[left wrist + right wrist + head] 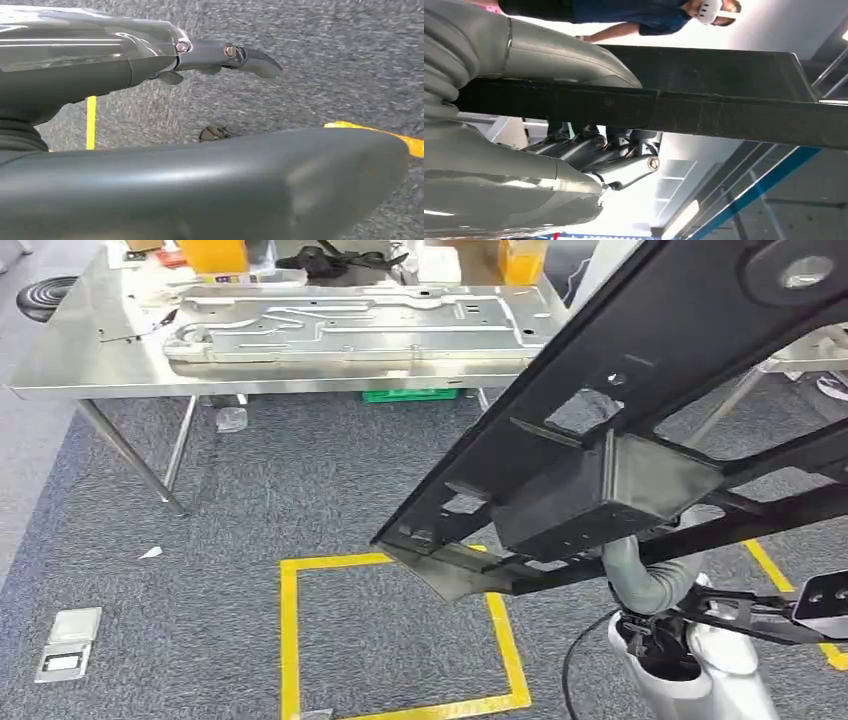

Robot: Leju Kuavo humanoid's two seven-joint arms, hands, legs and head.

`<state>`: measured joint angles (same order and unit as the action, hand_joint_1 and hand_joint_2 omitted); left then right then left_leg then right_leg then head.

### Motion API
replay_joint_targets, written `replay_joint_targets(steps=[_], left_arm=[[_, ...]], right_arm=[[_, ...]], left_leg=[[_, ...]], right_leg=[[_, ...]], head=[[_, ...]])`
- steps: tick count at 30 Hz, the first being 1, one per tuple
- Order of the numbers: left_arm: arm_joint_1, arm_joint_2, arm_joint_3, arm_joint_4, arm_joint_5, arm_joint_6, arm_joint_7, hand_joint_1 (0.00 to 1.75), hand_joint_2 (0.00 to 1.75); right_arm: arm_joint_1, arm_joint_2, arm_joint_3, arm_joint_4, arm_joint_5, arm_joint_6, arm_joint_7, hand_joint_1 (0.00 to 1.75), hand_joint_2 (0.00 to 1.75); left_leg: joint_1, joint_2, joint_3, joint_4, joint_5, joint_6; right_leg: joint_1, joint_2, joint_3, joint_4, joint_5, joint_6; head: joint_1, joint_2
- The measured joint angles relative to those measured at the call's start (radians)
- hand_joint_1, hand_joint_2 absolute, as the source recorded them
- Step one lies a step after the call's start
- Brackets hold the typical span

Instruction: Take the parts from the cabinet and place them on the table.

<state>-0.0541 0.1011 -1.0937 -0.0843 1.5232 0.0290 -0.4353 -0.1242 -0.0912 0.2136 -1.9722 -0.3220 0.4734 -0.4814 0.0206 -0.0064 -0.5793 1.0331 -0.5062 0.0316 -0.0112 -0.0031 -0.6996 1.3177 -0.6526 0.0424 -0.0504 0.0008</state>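
A long black metal frame part [620, 410] slants across the right of the head view, high above the carpet. My right hand [655, 575] holds it from below near its boxy middle section. In the right wrist view the hand [549, 115] grips a black bar of the frame [724, 117], with the thumb on one side and the dark fingers [599, 150] on the other. My left hand [100, 65] hangs over the carpet with its fingers [225, 52] stretched out and nothing in it. A steel table [60, 370] stands ahead, with a large silver sheet-metal panel [350, 325] lying on it.
Yellow tape [290, 640] marks a square on the grey carpet below me. A small metal floor box [68, 643] lies at the left. A green crate [408, 395] sits under the table. Boxes and cables crowd the table's far edge. A person [649, 15] stands near the frame.
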Motion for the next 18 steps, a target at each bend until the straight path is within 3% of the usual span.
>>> replay_joint_targets(steps=[1,2,4,5,6,9,10,11,12,14,15,16,17,18], left_arm=[[0.002,0.0,0.0,0.0,0.0,0.0,0.0,0.0,1.75],[0.004,0.0,0.0,0.0,0.0,0.0,0.0,0.0,1.75],[0.003,0.0,0.0,0.0,0.0,0.0,0.0,0.0,1.75],[0.006,-0.003,0.0,0.0,0.0,0.0,0.0,0.0,1.75],[0.002,-0.005,0.0,0.0,0.0,-0.001,0.0,0.0,1.75],[0.002,-0.005,0.0,0.0,0.0,-0.001,0.0,0.0,1.75],[0.001,-0.005,0.0,0.0,0.0,-0.001,0.0,0.0,1.75],[-0.001,-0.006,0.0,0.0,0.0,-0.002,0.0,0.0,1.75],[-0.002,-0.006,0.0,0.0,0.0,-0.001,-0.001,0.0,1.75],[0.0,-0.002,0.0,0.0,0.0,0.0,-0.001,0.0,1.75],[0.003,-0.002,0.0,0.0,0.0,0.0,-0.001,0.0,1.75],[0.006,-0.001,0.0,0.0,0.0,0.0,-0.001,0.0,1.75],[0.008,-0.001,0.0,0.0,0.0,0.0,-0.001,0.0,1.75],[0.008,-0.001,0.0,0.0,0.0,0.0,-0.001,0.0,1.75]], right_arm=[[0.004,0.0,0.0,0.0,0.0,0.001,0.0,1.75,1.75],[0.005,0.0,0.0,0.0,0.0,0.002,0.0,1.75,1.75],[0.005,0.0,-0.001,0.0,0.0,0.004,0.0,1.75,1.75],[0.005,0.0,-0.001,0.0,0.0,0.006,0.0,1.75,1.75],[0.007,0.0,-0.002,0.0,0.0,0.008,-0.001,1.75,1.75],[0.008,0.0,-0.002,-0.001,0.0,0.01,-0.001,1.75,1.75],[0.009,0.0,-0.002,-0.004,0.0,0.01,-0.001,1.75,1.75],[0.01,0.0,-0.002,-0.006,0.0,0.01,-0.002,1.75,1.75],[0.007,0.0,-0.002,-0.006,0.0,0.01,-0.002,1.75,1.75],[0.012,0.0,-0.002,-0.006,0.0,0.011,-0.002,1.75,1.75],[0.016,0.0,-0.002,-0.006,0.0,0.011,-0.002,1.75,1.75],[0.021,0.001,-0.002,-0.005,0.0,0.011,-0.002,1.75,1.75],[0.024,0.001,-0.002,-0.005,0.0,0.011,-0.002,1.75,1.75],[0.025,0.001,-0.002,-0.005,0.0,0.012,-0.002,1.75,1.75]], left_leg=[[-0.003,-0.002,0.01,0.0,-0.007,0.0],[-0.005,-0.003,0.022,0.0,-0.015,0.001],[-0.012,-0.005,0.049,-0.001,-0.032,0.0],[-0.007,-0.006,0.057,-0.005,-0.039,-0.002],[-0.011,-0.007,0.058,-0.006,-0.042,-0.009],[-0.005,-0.004,0.061,-0.021,-0.048,-0.025],[-0.01,-0.002,0.072,-0.028,-0.054,-0.031],[-0.011,0.0,0.076,-0.012,-0.062,-0.031],[-0.01,0.001,0.048,0.042,-0.086,-0.034],[-0.007,0.001,-0.05,0.203,-0.144,-0.042],[-0.006,0.001,-0.096,0.266,-0.155,-0.046],[-0.005,0.001,-0.121,0.283,-0.138,-0.048],[-0.003,0.001,-0.119,0.253,-0.096,-0.051],[0.0,0.001,-0.101,0.186,-0.038,-0.051]], right_leg=[[0.001,0.0,-0.019,0.004,0.024,-0.002],[0.002,0.001,-0.011,-0.039,0.072,-0.005],[0.011,0.003,0.047,-0.212,0.191,-0.026],[0.019,0.004,0.069,-0.264,0.207,-0.042],[0.022,0.002,0.074,-0.269,0.199,-0.052],[0.03,0.005,0.08,-0.292,0.183,-0.061],[0.018,0.005,0.101,-0.318,0.188,-0.061],[0.016,0.002,0.115,-0.331,0.187,-0.062],[0.014,0.001,0.125,-0.335,0.184,-0.065],[0.013,0.0,0.137,-0.336,0.171,-0.067],[0.013,0.001,0.144,-0.335,0.163,-0.067],[0.013,0.003,0.155,-0.335,0.154,-0.066],[0.012,0.004,0.168,-0.335,0.145,-0.064],[0.012,0.005,0.183,-0.335,0.134,-0.061]], head=[[0.0,0.0],[0.0,0.0],[0.0,0.0],[0.0,0.0],[-0.006,0.0],[0.0,0.0],[0.0,0.0],[-0.004,0.0],[-0.004,0.0],[-0.005,0.0],[-0.005,0.0],[-0.005,0.0],[-0.005,0.0],[-0.005,0.0]])
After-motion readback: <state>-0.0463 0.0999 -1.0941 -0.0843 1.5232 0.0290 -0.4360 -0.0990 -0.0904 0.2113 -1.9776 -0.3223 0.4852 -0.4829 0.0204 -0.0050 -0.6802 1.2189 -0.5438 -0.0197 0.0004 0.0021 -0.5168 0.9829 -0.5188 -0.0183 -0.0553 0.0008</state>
